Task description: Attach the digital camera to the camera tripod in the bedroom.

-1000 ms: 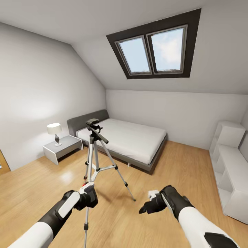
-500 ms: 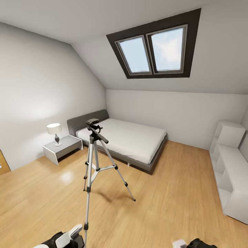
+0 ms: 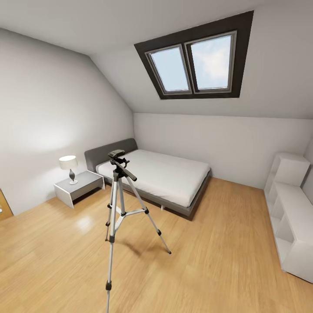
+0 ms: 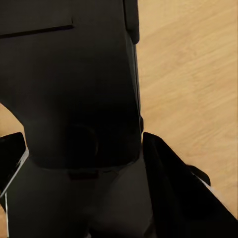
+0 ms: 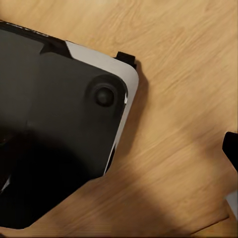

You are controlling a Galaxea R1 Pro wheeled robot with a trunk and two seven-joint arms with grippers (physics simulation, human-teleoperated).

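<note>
Well, the tripod (image 3: 116,204) stands upright on the wood floor (image 3: 208,261) of the bedroom, its three silver legs spread and its black feet on the boards. On its black head sits a small dark boxy thing, seemingly the camera (image 3: 116,153), with the pan handle (image 3: 128,174) slanting down just below it. Behind the tripod is the bed (image 3: 165,176), its grey headboard level with the tripod's head in the head view. To the left of the tripod, against the wall, a white nightstand (image 3: 78,187) carries a lamp (image 3: 69,167). Far to the right of the tripod a white shelf (image 3: 291,217) lines the wall. High above and beyond the tripod, a dark-framed skylight (image 3: 195,63) is set in the sloped ceiling.

In the left wrist view, the left gripper (image 4: 82,148) has its two black fingers (image 4: 173,188) spread wide. A large black and grey bulk shows between them, over wood floor. I cannot tell whether they touch it, and it looks like the robot's own body.

Of the right gripper (image 5: 232,149) just a dark finger edge shows, so I cannot tell whether it is parted or closed. Past it lies a black panel (image 5: 54,124) with a white rim, over the floor.
</note>
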